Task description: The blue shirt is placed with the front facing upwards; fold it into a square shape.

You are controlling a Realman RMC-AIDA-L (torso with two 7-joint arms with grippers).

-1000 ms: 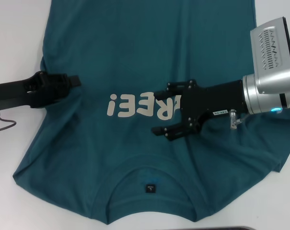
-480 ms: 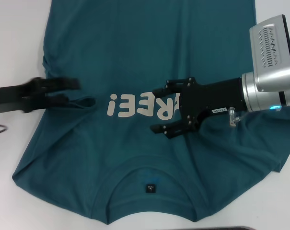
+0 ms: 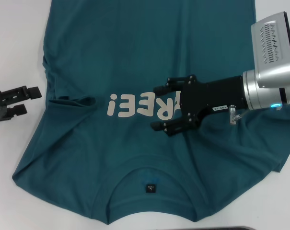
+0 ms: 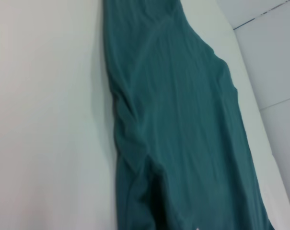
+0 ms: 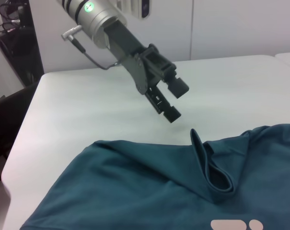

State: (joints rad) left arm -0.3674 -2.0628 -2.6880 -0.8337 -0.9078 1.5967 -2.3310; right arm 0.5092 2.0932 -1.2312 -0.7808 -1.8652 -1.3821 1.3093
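Both claws stand with fingers apart, holding nothing. Your right gripper (image 3: 165, 108) hovers over the blue shirt (image 3: 135, 52), fingertips at the off-white lettering (image 3: 141, 105), which you read as "FREE!". Your left gripper (image 3: 30, 100) sits off the shirt's edge over the white table (image 3: 10, 43), beside a small raised fold (image 3: 74, 101).

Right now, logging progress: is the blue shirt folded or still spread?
Mostly spread: the blue shirt lies flat, only its sleeve tucked inward. Both claws, left and right, are open.
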